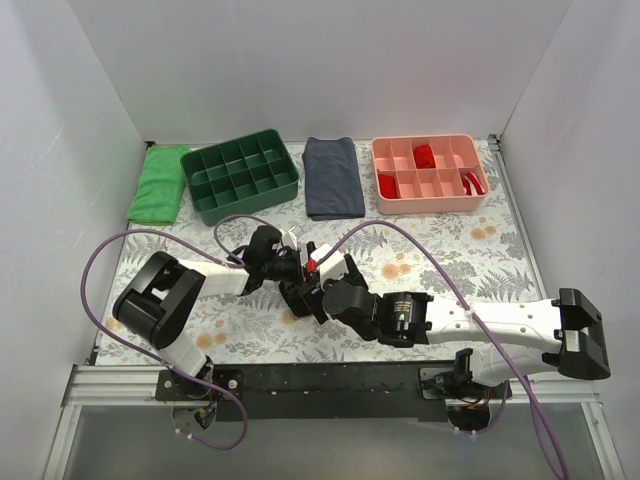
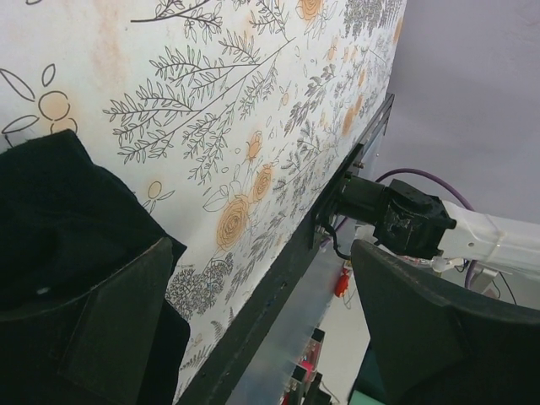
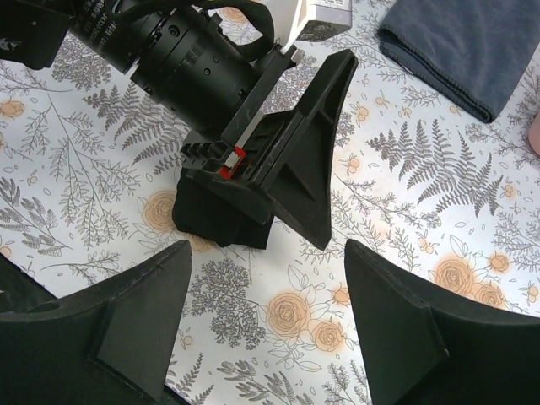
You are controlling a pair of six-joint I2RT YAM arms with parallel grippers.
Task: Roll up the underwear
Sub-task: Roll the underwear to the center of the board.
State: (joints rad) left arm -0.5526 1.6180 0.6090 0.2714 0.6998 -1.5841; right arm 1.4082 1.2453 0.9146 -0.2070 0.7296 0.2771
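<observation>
The underwear (image 3: 221, 221) is a small bunched black bundle on the floral table, also seen in the top view (image 1: 297, 303). My left gripper (image 2: 261, 253) is open. The black fabric (image 2: 59, 219) lies against and behind its left finger (image 2: 118, 329), and the table and its black rail show in the gap. In the right wrist view one left finger (image 3: 316, 143) juts past the bundle while the other rests over it. My right gripper (image 3: 268, 249) hangs open just beside the bundle, with only bare table between its jaws. Both grippers (image 1: 298, 280) (image 1: 330, 285) meet near the table's middle.
At the back stand a green cloth (image 1: 158, 185), a dark green compartment tray (image 1: 240, 175), a folded navy-grey cloth (image 1: 332, 177) (image 3: 464, 42) and a pink tray (image 1: 470, 200) holding small red rolls (image 1: 425, 155). The table's near edge and black rail (image 2: 278, 278) lie close by.
</observation>
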